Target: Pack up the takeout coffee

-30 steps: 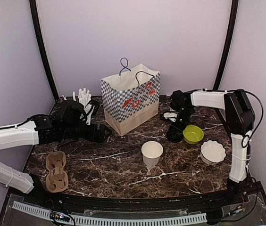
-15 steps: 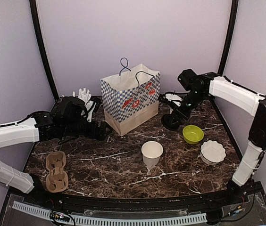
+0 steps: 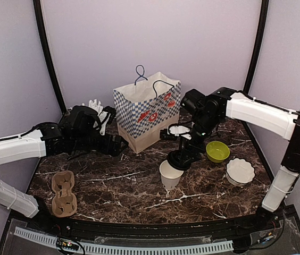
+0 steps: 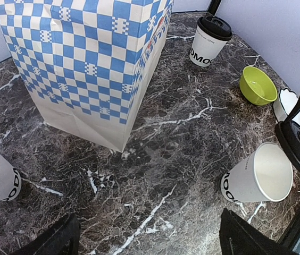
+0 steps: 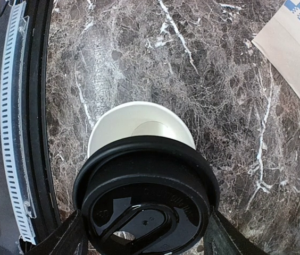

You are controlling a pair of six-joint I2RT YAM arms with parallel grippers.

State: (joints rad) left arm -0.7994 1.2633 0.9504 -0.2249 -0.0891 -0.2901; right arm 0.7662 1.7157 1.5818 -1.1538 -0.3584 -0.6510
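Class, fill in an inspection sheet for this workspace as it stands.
Surface: dark veined marble table.
Job's things: lidded cup upright beside paper bag; open cup upright, black lid held over it.
Clutter: green bowl, white bowl, cup carrier, cup of straws.
Grippers: left claw open, empty; right claw shut on black lid.
Cables: black lead along left arm.
Surroundings: lilac walls, black poles.

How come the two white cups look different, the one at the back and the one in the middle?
The back cup is closed on top; the middle cup is open, its black lid held above it in the right gripper. The back cup stands beside the bag; the middle cup stands nearer the front. Both are upright white paper cups with black lettering.
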